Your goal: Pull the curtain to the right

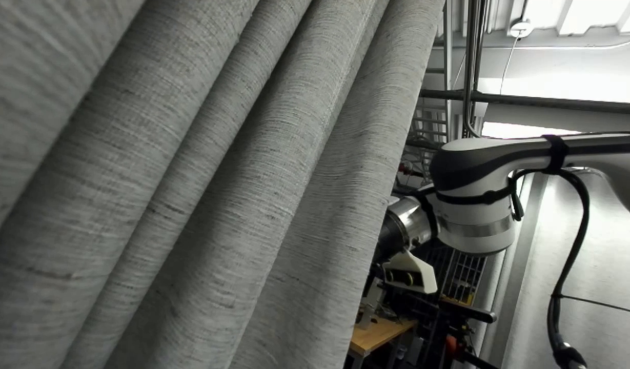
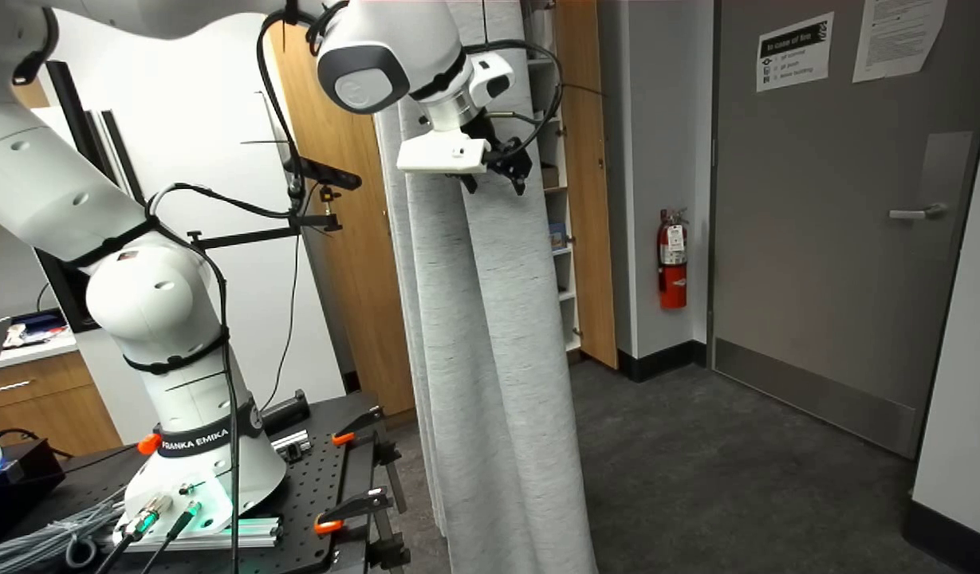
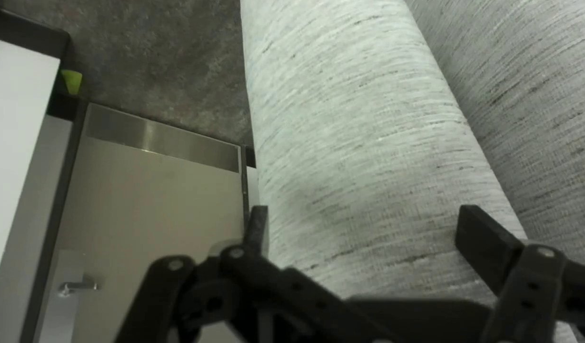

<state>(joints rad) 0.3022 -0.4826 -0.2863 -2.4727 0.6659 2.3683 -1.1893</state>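
The curtain is light-grey fabric with long folds. It fills the left and middle of an exterior view point(image 1: 232, 184) and hangs as a narrow bunch in an exterior view point(image 2: 509, 343). In the wrist view the curtain point(image 3: 363, 119) runs from the top down between the fingers. My gripper point(image 3: 361, 224) is wide open. Its left finger lies at the curtain's left edge; its right finger overlaps the fabric. Whether they touch it I cannot tell. In an exterior view the gripper point(image 2: 495, 187) is in front of the upper curtain, pointing down. Elsewhere the curtain hides the fingers.
A grey door point(image 2: 824, 239) and a red fire extinguisher point(image 2: 672, 259) are beyond the curtain. The arm's base stands on a black perforated table point(image 2: 314, 486) with clamps. An open wooden cabinet door point(image 2: 589, 199) is behind. A wooden desk point(image 1: 381, 333) shows past the curtain's edge.
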